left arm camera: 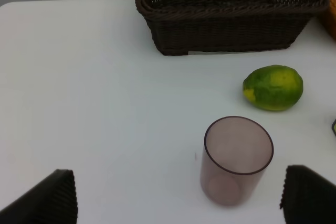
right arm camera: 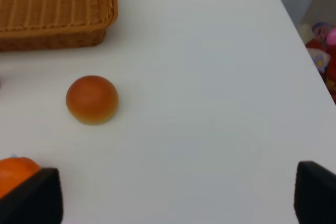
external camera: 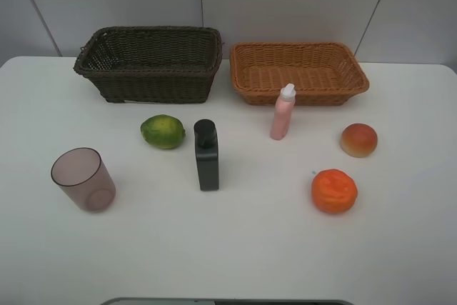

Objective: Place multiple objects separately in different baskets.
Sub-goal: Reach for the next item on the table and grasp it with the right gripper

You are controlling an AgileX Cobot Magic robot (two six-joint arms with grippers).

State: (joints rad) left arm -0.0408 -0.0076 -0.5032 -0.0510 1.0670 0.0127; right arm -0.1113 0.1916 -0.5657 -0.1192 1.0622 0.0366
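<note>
Six objects stand on the white table in front of two empty baskets, a dark brown basket (external camera: 150,62) (left arm camera: 226,19) and an orange-tan basket (external camera: 298,71) (right arm camera: 50,11). In front of them are a green fruit (external camera: 163,131) (left arm camera: 273,87), an upright black bottle (external camera: 206,155), an upright pink bottle (external camera: 283,112), a peach (external camera: 358,139) (right arm camera: 92,99), an orange (external camera: 333,191) (right arm camera: 13,174) and a purplish cup (external camera: 83,178) (left arm camera: 236,158). My left gripper (left arm camera: 178,203) is open, with the cup just beyond its fingers. My right gripper (right arm camera: 173,203) is open over bare table, apart from the peach. Neither arm shows in the high view.
The table's right edge (right arm camera: 294,30) runs close to the right gripper, with colourful clutter (right arm camera: 321,45) beyond it. A white wall rises directly behind the baskets. The two baskets stand side by side with a narrow gap between them.
</note>
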